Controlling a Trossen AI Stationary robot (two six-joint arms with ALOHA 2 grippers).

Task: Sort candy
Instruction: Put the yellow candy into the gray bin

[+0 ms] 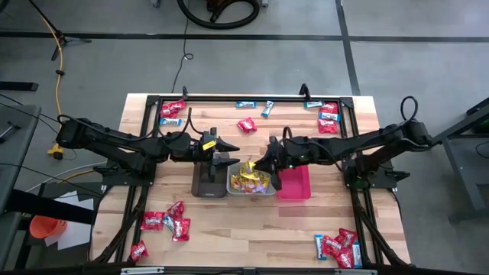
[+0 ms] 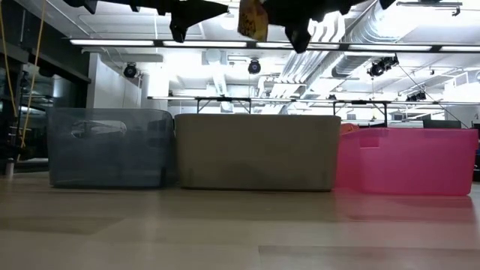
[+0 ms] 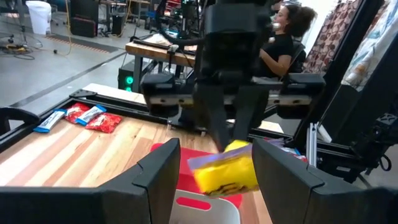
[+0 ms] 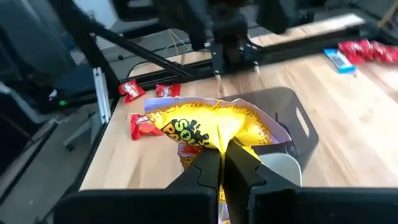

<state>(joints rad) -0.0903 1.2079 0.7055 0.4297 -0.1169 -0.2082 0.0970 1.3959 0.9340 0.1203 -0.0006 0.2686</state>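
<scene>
My right gripper is shut on a yellow candy packet and hovers over the middle grey bin, which holds more yellow packets. In the low view the packet hangs high above that bin. My left gripper is open. It faces the packet from the table's left, above the dark bin, and touches nothing. A pink bin stands to the right of the grey one. Red packets and blue-and-white bars lie in heaps near the table's corners. My right gripper pinches the yellow packet between its two fingers at the packet's upper edge. The fingers come from above, slanting down from the table's right. The packet is lifted clear and hangs below the fingertips over the grey bin.
Candy heaps lie at the far left, far right, near left and near right. A red packet and blue bars lie beyond the bins. Black frame rails edge the table. A person sits beyond it.
</scene>
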